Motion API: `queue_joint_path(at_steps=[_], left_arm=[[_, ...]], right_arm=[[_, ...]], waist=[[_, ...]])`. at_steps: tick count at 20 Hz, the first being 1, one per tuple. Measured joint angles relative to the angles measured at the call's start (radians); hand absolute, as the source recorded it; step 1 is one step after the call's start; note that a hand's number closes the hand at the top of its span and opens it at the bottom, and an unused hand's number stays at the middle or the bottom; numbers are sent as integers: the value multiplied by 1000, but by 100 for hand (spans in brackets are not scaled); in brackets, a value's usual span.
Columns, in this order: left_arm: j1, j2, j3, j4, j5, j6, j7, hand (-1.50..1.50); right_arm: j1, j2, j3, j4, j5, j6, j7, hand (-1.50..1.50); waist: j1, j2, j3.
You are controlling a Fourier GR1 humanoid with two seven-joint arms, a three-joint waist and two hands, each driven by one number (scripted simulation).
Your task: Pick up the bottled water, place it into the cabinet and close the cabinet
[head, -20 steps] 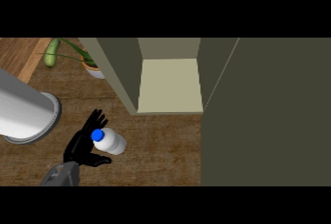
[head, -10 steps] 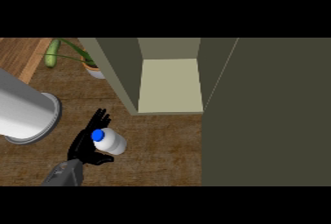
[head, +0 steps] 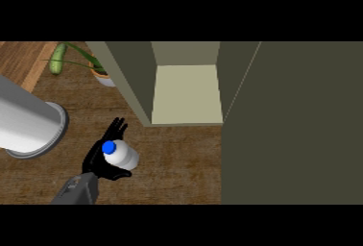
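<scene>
Left hand [head: 99,161] open against the bottled water [head: 119,154], same spot on the worktop [head: 177,163] as a moment ago. Hardly moved. Still far from the open cabinet [head: 186,93].

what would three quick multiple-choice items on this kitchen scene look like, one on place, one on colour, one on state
1. Where is the bottled water?
A. inside the cabinet
B. at the left hand, over the counter
C. beside the potted plant

2. What colour is the bottle's cap?
A. red
B. green
C. blue

3. What state is the cabinet in?
A. open, with its shelf bare
B. shut
C. open, with the bottle inside

Answers:
1 B: the left hand is against the bottle, in front of the cabinet and over the wooden counter.
2 C: the round cap on top shows blue.
3 A: the pale shelf shows through the opening, with nothing on it.
</scene>
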Motion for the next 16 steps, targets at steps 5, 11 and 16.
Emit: queue_joint_path(at_steps=[5,11,16], left_arm=[[7,-31,-33,-9,-20,-5,4,150],[-1,-53,-47,-13,-24,-6,4,150],[19,-62,-29,-42,4,30,-6,150]], right_arm=[[11,-2,4,4,-1,5,-11,-150],[-16,-2,-4,-1,-5,-14,13,-150],[21,-10,-3,14,1,3,-28,-150]], waist=[[-1,2,-3],[2,3,-5],[4,2,-8]])
